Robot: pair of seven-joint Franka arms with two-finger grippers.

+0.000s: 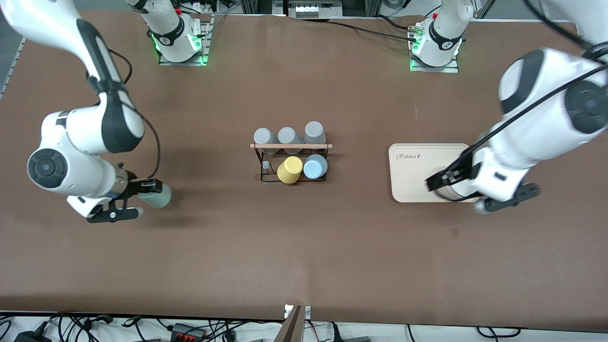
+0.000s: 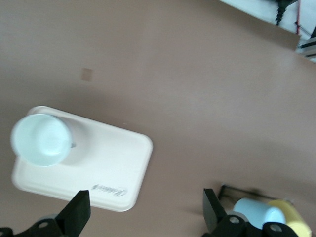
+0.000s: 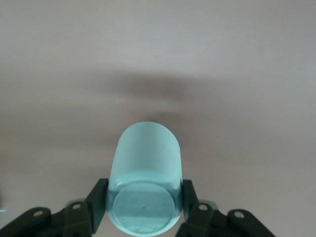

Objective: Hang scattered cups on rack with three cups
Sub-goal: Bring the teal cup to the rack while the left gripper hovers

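The black wire rack (image 1: pixel 260 164) with a wooden rod stands at the table's middle. A light blue cup (image 1: pixel 315 166) and a yellow cup (image 1: pixel 289 169) hang on its nearer pegs. My right gripper (image 1: pixel 148 191) is shut on the sage green cup (image 1: pixel 160 196), held upside down over the table toward the right arm's end. In the right wrist view my right gripper (image 3: pixel 144 198) clamps the green cup (image 3: pixel 145 158) near its base. My left gripper (image 1: pixel 449 187) hangs over the cream tray. In the left wrist view my left gripper (image 2: pixel 145 210) is wide open and empty.
Three grey cups (image 1: pixel 288 136) hang on the rack's farther row. The cream tray (image 1: pixel 413 166) lies toward the left arm's end. In the left wrist view a pale cup (image 2: pixel 42 139) stands open end up on the tray (image 2: pixel 108 163); the rack's blue cup (image 2: pixel 256 211) also shows.
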